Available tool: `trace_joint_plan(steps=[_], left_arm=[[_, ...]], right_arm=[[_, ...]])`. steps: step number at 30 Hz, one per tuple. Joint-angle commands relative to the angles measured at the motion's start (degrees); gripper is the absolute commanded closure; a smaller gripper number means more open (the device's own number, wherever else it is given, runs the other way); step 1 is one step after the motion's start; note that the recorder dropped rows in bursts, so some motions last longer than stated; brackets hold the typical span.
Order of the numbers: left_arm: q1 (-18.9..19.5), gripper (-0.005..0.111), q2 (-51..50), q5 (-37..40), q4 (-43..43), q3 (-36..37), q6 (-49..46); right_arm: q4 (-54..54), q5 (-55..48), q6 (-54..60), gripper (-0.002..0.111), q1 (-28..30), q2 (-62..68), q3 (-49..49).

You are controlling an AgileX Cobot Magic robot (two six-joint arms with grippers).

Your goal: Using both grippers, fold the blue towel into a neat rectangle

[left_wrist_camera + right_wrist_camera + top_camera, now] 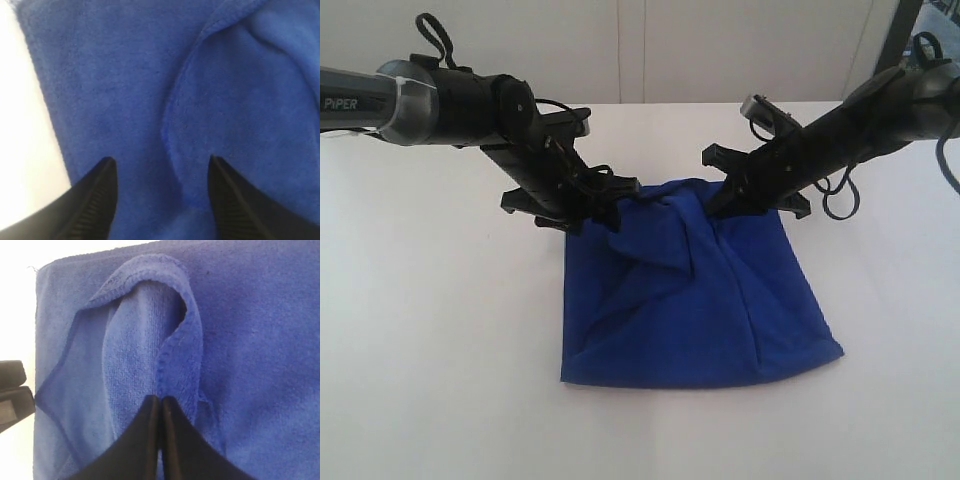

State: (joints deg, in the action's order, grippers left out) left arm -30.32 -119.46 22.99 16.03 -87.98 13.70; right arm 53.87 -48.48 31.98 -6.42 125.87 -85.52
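Observation:
The blue towel (690, 300) lies folded over on the white table (430, 360), its far edge bunched into a raised fold. My left gripper (605, 212) hovers over the towel's far left corner, jaws wide apart. In the left wrist view the left gripper (160, 162) has only flat blue towel (115, 75) below the gap, nothing held. My right gripper (725, 205) is at the raised fold. In the right wrist view the right gripper (161, 399) is shut, with the towel's (250, 340) looped hem running down into its tips.
White table surface surrounds the towel on all sides, with a white wall behind. Both dark arms (470, 100) (860, 120) reach in from the far corners. A black part (11, 397) shows at the edge of the right wrist view, beside the towel.

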Motion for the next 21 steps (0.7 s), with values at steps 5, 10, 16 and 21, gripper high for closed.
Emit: trace_joint_plan(steps=[5,10,16,21], left_arm=[[-0.11,0.048,0.0,-0.41,1.95,0.01,-0.55],[-0.11,0.048,-1.92,-0.29,4.02,0.01,-0.62],[-0.11,0.048,-3.13,-0.43,12.48,0.01,-8.38],[-0.11,0.048,-3.13,-1.55,12.65,0.01,-8.38]], right_arm=[[0.12,0.36,0.81,0.108,0.27,0.03,-0.42],[0.12,0.36,0.81,0.108,0.27,0.03,-0.42],[0.12,0.16,0.8,0.108,0.27,0.03,-0.42],[0.12,0.16,0.8,0.108,0.27,0.03,-0.42]])
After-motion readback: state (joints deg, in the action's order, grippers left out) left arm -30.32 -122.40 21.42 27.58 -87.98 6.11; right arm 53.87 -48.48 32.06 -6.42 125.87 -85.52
